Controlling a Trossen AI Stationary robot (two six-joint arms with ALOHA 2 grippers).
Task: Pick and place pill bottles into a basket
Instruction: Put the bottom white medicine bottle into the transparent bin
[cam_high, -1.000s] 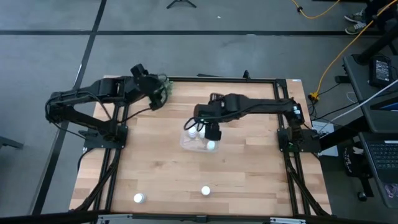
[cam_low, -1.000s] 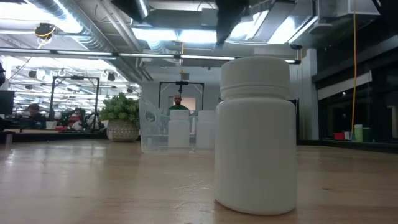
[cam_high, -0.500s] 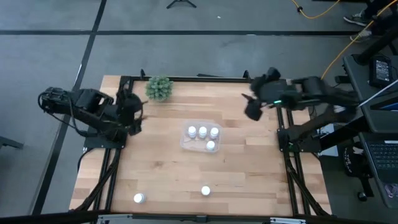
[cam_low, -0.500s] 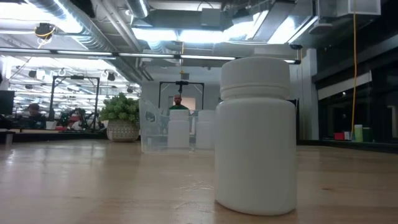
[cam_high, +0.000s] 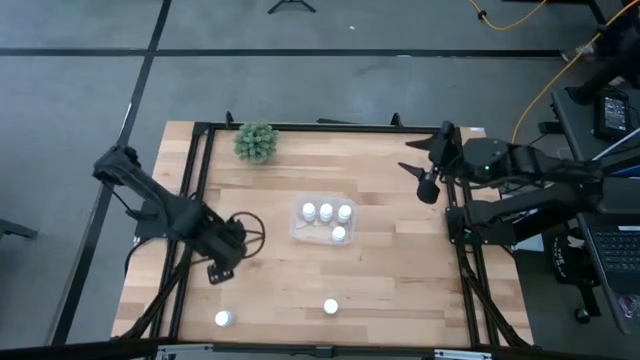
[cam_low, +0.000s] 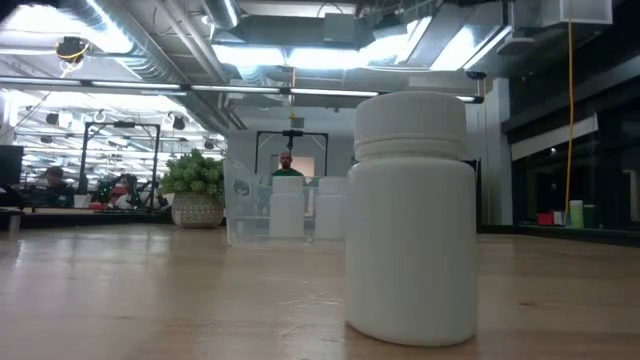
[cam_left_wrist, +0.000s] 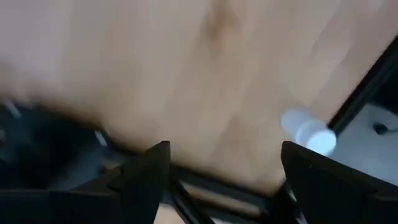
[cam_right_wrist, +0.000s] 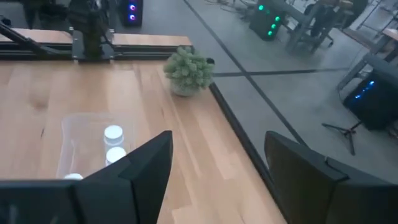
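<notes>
Now reaching: left claw (cam_high: 218, 268) open, empty, heading for near-edge pill bottle (cam_high: 223, 318); next, lower over it. Right claw (cam_high: 425, 180) open, empty, parked.

Four pill bottles (cam_high: 326, 211) in basket (cam_high: 300, 231) (mid-table); two bottles (cam_high: 330, 307) near front edge.

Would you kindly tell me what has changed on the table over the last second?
The right pincer left the basket and drew back to the table's right edge, open and empty. The left pincer swung from the plant toward the front-left bottle, open. Four bottles in the basket, both loose bottles including the front-middle one, and the plant stayed put.
</notes>
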